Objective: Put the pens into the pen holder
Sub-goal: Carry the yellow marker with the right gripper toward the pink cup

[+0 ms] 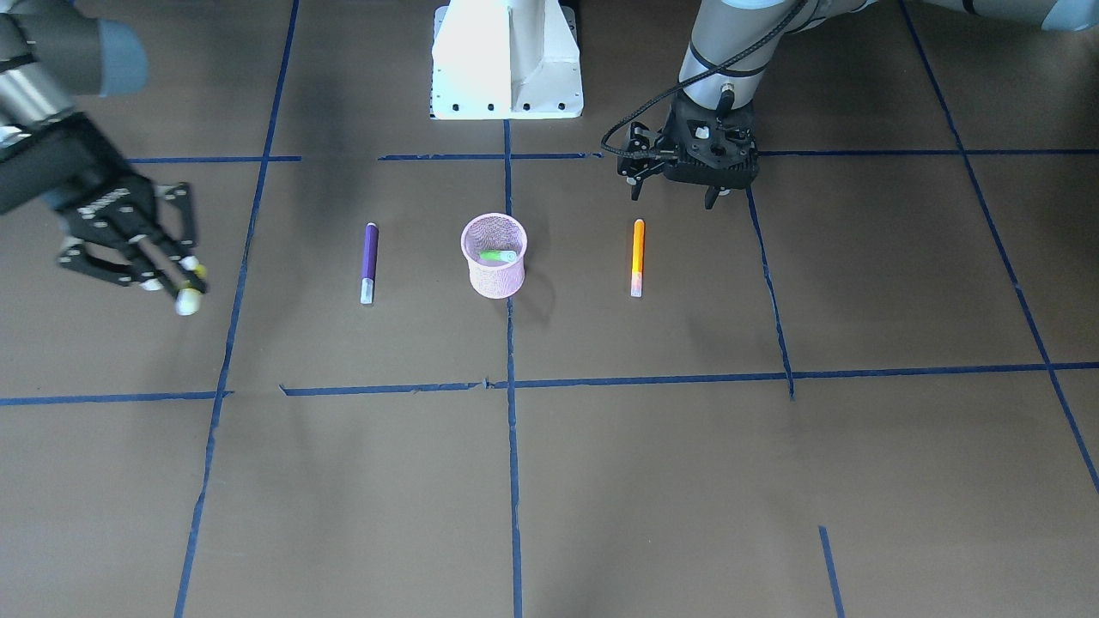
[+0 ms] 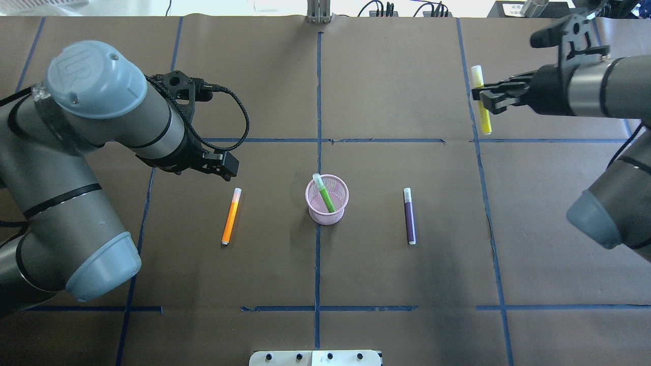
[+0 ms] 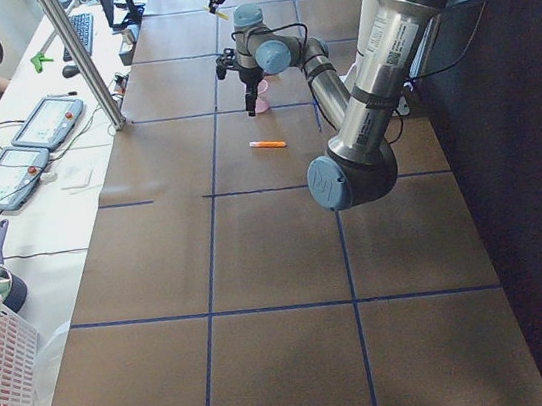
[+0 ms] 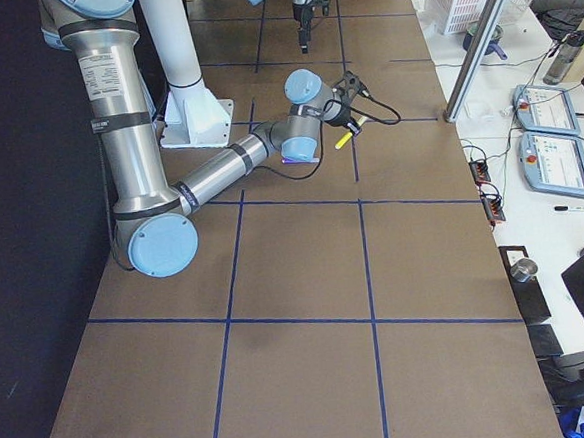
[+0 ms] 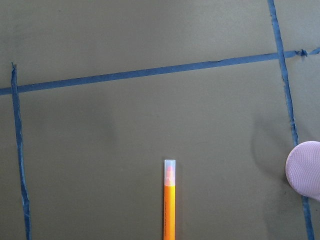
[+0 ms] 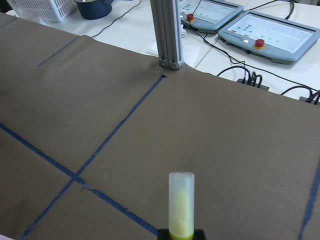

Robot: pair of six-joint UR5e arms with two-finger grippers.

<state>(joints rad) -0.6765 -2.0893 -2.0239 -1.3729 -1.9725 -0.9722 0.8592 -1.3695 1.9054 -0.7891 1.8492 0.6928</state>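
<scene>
A pink wire-mesh cylindrical pen holder [image 2: 325, 217] stands upright on the tabletop [image 2: 407, 330], midway between its left and right edges. A bright green pen [image 2: 324, 193] leans inside it, cap end up. A slim orange pen [image 2: 231, 216] lies flat on the holder's left-edge side and a slim purple pen [image 2: 409, 216] on its right-edge side, both well apart from it. The left gripper [image 1: 674, 196] hangs over the table near the orange pen, fingers spread, holding nothing. The right gripper [image 2: 480, 95], raised toward the far right corner, pinches a yellow pen [image 2: 485, 121] about mid-length.

L gripper [image 1: 675, 197] spread, R gripper [image 2: 483, 95] clamped
</scene>
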